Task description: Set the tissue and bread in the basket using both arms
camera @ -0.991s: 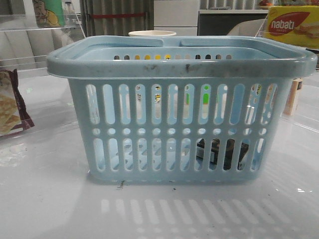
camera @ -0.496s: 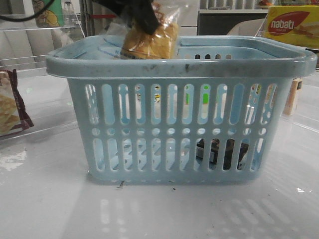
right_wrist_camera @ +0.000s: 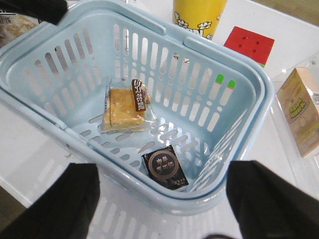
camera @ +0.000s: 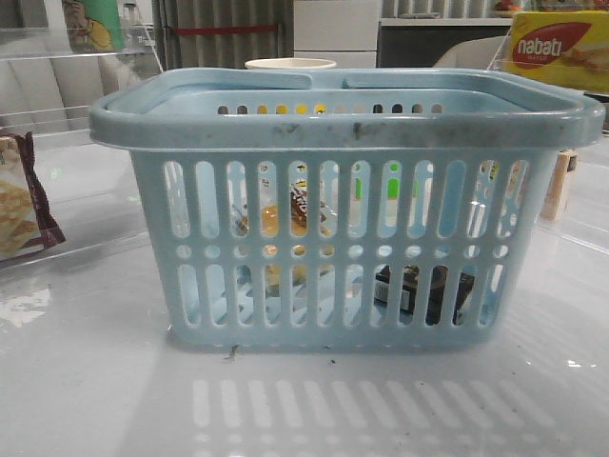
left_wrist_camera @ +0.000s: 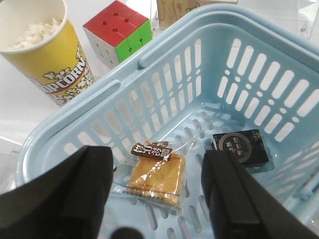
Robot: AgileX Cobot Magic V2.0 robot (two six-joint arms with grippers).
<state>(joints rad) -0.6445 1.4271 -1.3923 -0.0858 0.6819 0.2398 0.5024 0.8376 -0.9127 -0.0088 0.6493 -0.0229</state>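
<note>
Gleaming white table (camera: 86, 381) bears the basket (camera: 343, 124), shelving (camera: 57, 43) behind.

Left gripper (left_wrist_camera: 157, 199): two fat black fingers (left_wrist_camera: 60, 199), smooth, dull, flat tops, wide bottoms. Small round black bump low between them. No marks, screws or wires to see.

Right gripper (right_wrist_camera: 159, 204): two black fingers (right_wrist_camera: 55, 206), same dull black, blurry edges, sloped tops. Another bit of black arm in far corner of right wrist view, shape hard to tell.
</note>
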